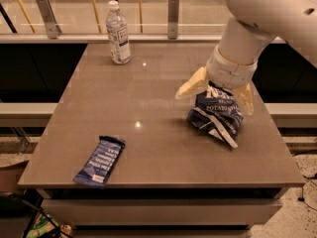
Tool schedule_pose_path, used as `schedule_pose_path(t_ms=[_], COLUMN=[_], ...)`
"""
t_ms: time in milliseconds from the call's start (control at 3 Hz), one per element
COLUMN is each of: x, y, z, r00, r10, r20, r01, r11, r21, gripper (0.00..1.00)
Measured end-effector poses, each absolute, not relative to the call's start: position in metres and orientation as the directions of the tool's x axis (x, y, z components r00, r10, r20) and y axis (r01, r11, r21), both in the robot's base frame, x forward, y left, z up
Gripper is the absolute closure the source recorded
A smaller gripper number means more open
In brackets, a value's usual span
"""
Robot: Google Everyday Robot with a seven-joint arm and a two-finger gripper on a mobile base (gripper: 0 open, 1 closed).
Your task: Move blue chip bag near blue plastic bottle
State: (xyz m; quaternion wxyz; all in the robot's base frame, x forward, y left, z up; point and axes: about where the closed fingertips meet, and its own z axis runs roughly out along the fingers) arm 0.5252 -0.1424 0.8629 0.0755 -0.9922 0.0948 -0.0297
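Camera view: nearest, a flat blue rectangular bar wrapper [100,160] lies front-left on the grey surface [158,83]. Further right, the hand [218,94] hangs spread wide, straddling the puffy navy foil chip bag [216,117], whose top it hides. At the far left stands the clear plastic water bottle [118,32], well apart.

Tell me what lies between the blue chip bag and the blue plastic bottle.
Bare tabletop only, in the camera view; the open gripper hangs over the chip bag.

Claw [218,93] hiding blue chip bag [218,116] top
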Motion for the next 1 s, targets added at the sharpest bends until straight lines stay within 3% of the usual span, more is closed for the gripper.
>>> schedule_pose_path(t_ms=[667,1000], x=[0.529,0.529], y=[-0.146,-0.146], z=[0.834,0.833], r00=[0.950,0.947], r10=[-0.300,-0.308], r20=[0.093,0.092], r01=[-0.290,-0.299], r11=[-0.951,-0.949], r21=[-0.104,-0.103], gripper=[0.00,0.16])
